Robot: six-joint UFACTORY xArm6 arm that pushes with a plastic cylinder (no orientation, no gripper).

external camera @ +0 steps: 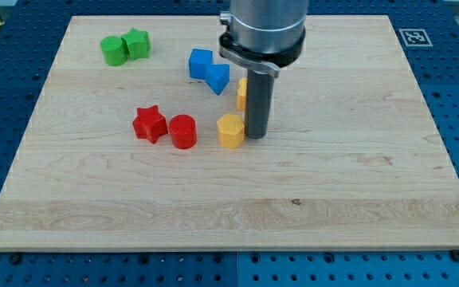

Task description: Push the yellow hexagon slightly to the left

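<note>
The yellow hexagon [230,131] lies near the middle of the wooden board [229,199]. My tip [256,135] stands right next to its right side, touching or nearly so. A second yellow block [242,93] sits just above, partly hidden behind the rod, so its shape is unclear. The rod hangs from the grey arm housing [263,28] at the view's top.
A red cylinder [182,131] and a red star [150,124] lie left of the yellow hexagon. Two blue blocks [209,71] sit above it. Two green blocks [124,47] lie at the top left. A fiducial tag [413,37] marks the top right corner.
</note>
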